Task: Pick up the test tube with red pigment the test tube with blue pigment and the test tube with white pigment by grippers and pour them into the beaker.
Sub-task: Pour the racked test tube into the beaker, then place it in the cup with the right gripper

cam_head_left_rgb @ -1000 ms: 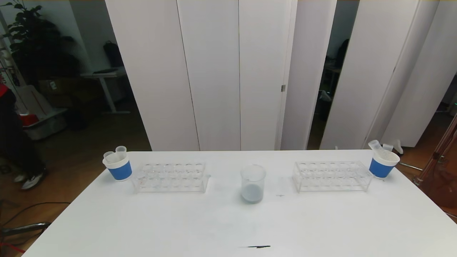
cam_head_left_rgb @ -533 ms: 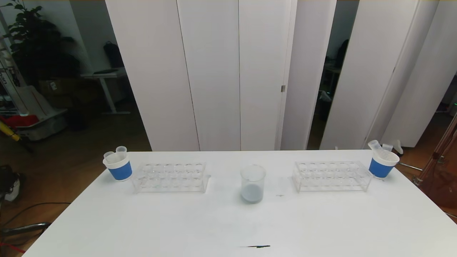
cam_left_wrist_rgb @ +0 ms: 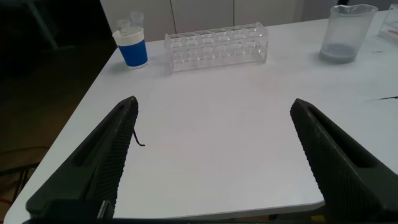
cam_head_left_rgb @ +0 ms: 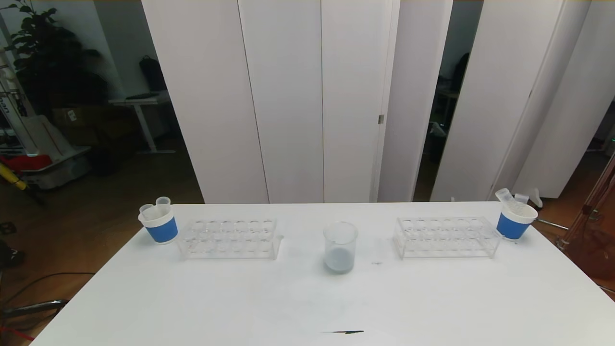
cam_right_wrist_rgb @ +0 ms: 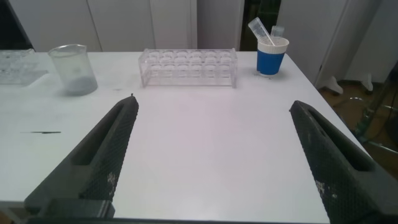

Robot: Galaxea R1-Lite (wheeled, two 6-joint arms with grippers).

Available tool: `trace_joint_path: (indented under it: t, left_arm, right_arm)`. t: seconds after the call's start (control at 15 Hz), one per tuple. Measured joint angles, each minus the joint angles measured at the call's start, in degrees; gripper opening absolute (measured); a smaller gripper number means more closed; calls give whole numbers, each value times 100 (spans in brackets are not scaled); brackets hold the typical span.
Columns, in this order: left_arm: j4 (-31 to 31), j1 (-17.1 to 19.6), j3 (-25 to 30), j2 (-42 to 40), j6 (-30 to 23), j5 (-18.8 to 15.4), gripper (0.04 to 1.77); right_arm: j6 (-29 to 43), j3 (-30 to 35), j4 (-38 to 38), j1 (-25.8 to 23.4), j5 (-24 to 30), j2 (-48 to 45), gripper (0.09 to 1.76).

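Observation:
The beaker [cam_head_left_rgb: 340,247] stands upright at the table's middle with pale grey-blue liquid in its bottom; it also shows in the left wrist view [cam_left_wrist_rgb: 345,34] and the right wrist view [cam_right_wrist_rgb: 73,68]. No test tube with red pigment, blue pigment or white pigment is in view; the only tubes [cam_head_left_rgb: 163,202] [cam_head_left_rgb: 504,196] look clear and lean in paper cups. My left gripper [cam_left_wrist_rgb: 214,102] is open over bare table near the front edge, holding nothing. My right gripper [cam_right_wrist_rgb: 214,102] is open there too, also holding nothing. Neither arm shows in the head view.
Two clear racks [cam_head_left_rgb: 229,239] [cam_head_left_rgb: 446,236] flank the beaker, their holes unfilled. A blue-sleeved white cup [cam_head_left_rgb: 159,226] stands at the far left, another [cam_head_left_rgb: 514,221] at the far right. A thin black mark [cam_head_left_rgb: 343,331] lies near the front edge.
Nothing on the table has moved and both grippers stay open. A person at the far left of the background has gone from view.

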State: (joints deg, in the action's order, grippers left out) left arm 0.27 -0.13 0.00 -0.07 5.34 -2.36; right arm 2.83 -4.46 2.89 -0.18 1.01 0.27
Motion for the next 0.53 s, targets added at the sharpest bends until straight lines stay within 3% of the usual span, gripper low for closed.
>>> trace_joint_path:
  t: [0.53]
  left_arm:
    - [0,2,0,0,-2,0,175]
  right_arm:
    - [-127,332,-52,0,-191,-34,174]
